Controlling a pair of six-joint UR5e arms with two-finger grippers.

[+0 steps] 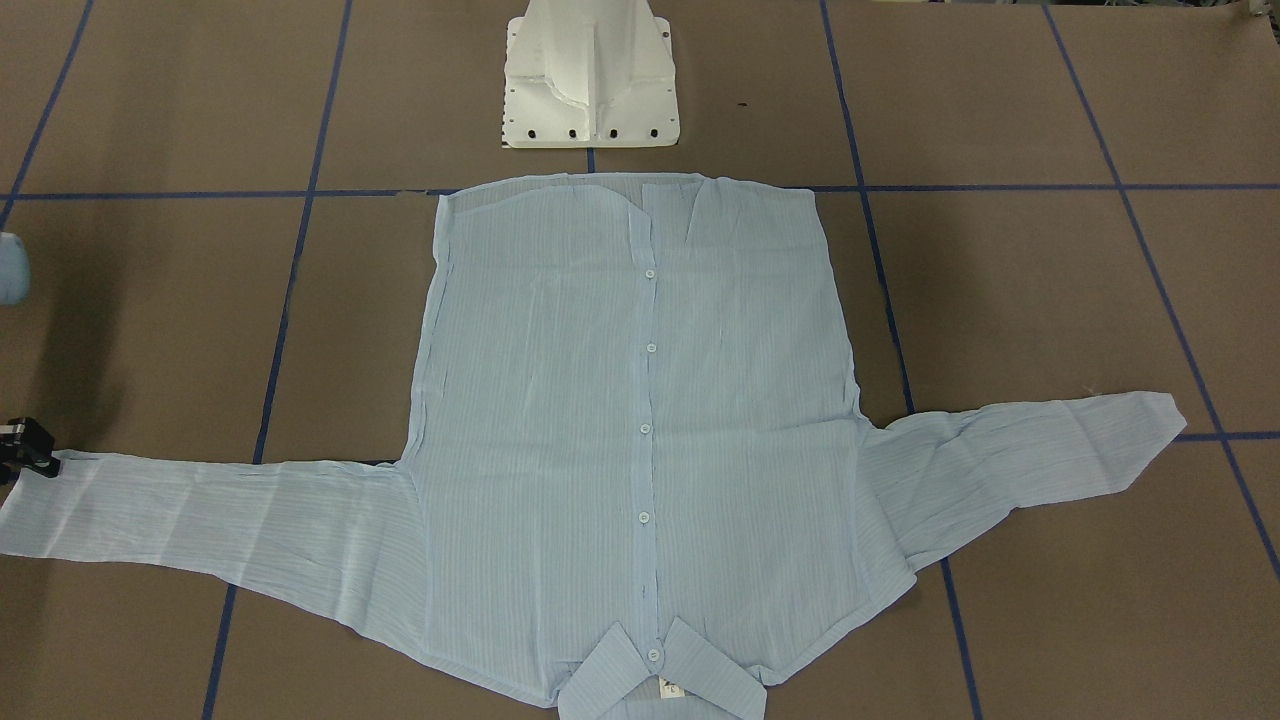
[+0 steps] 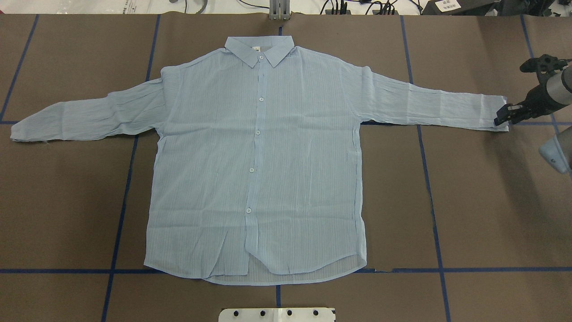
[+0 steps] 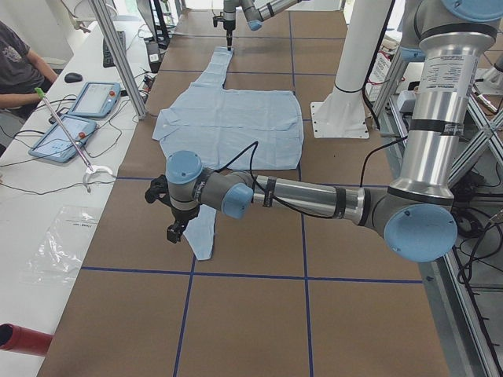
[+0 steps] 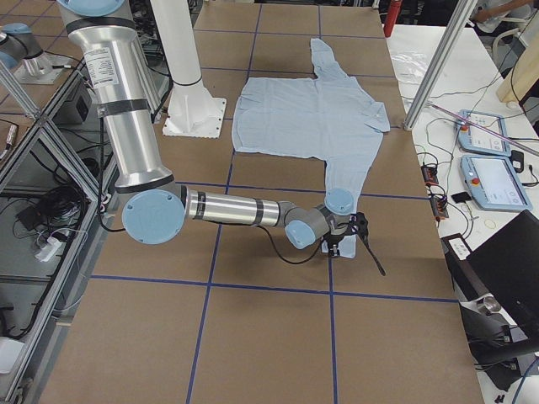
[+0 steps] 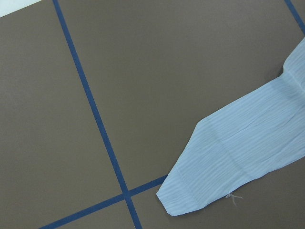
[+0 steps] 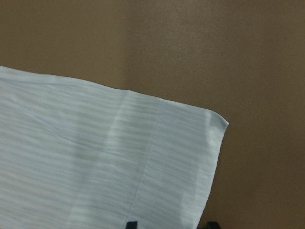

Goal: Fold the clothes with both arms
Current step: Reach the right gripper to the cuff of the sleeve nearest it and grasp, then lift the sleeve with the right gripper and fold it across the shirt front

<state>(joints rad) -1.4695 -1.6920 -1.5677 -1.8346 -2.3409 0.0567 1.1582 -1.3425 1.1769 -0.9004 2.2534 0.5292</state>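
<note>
While the brown paper-covered table [image 2: 491,201], gridded with blue tape lines [image 2: 491,269], bore a thin light-blue pinstriped long-sleeved shirt [image 2: 268,179] spread flat, front up and buttoned, the grey metallic right arm [image 4: 227,208] stretched low over the tabletop and set its black two-finger right gripper [image 2: 504,115] at the end of one sleeve. The shirt's body lay well apart from that gripper, between it and the left gripper [image 3: 174,230], with both sleeves thrown out sideways toward the two claws. The grey metallic left arm [image 3: 306,196] reached out over the opposite end of the table. Its gripper hung near the opposite cuff [image 5: 190,200], just beside the sleeve's tip as seen from the side; whether its fingers stood wide or narrow could not be told. The white pedestal base [image 1: 590,90] stood between the two grippers, well apart from each and near the shirt's hem. In the right wrist view the right gripper stood wide, its two fingertips [image 6: 131,224] apart with the edge of the sleeve cuff [image 6: 190,157] showing between them and the fabric lying flat; whether the tips touched the cloth could not be told. The collar [image 2: 259,47] pointed away from the pedestal, well apart from both grippers. Small white buttons [image 2: 258,132] ran down the placket, and a small white neck label [image 1: 668,687] showed inside the collar.
</note>
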